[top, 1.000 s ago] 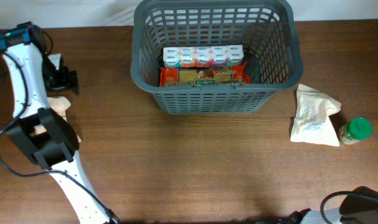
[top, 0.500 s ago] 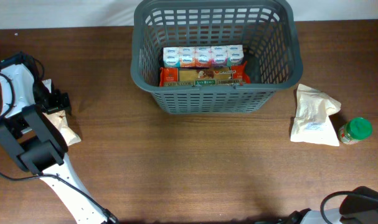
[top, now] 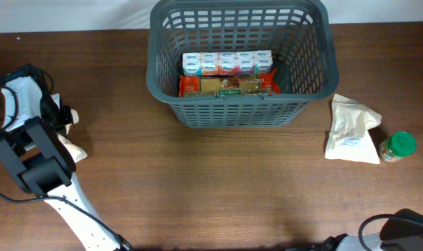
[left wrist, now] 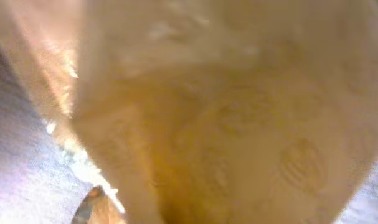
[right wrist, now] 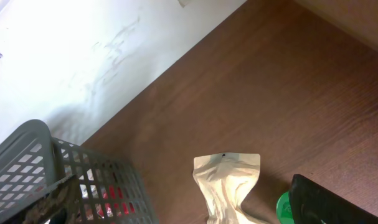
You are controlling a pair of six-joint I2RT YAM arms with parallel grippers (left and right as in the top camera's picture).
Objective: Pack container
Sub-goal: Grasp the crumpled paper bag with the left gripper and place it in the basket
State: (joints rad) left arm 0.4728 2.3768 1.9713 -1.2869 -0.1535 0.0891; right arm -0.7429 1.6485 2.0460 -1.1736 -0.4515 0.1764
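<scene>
The container (top: 239, 10), a dark grey slotted basket, stands at the back middle with a red box (top: 228, 85) and a row of small cartons (top: 227, 63) inside. At the far left my left gripper (top: 63, 117) is down on a tan pouch (top: 73, 148) and shut on it. That pouch (left wrist: 238, 124) fills the left wrist view, blurred, and hides the fingers. My right gripper (right wrist: 176, 210) is open over the table with nothing between its fingers. One dark finger (right wrist: 329, 202) shows at the lower right.
A crumpled white pouch (top: 350, 129) lies right of the basket, with a green-lidded jar (top: 397, 146) beside it. Both show in the right wrist view, the pouch (right wrist: 229, 183) and the lid (right wrist: 282, 208), next to the basket's corner (right wrist: 39, 162). A white wall runs along the table's far edge.
My left arm drew back and came down onto the tan pouch, and its gripper went from open to shut. The right arm and the other items have not moved.
</scene>
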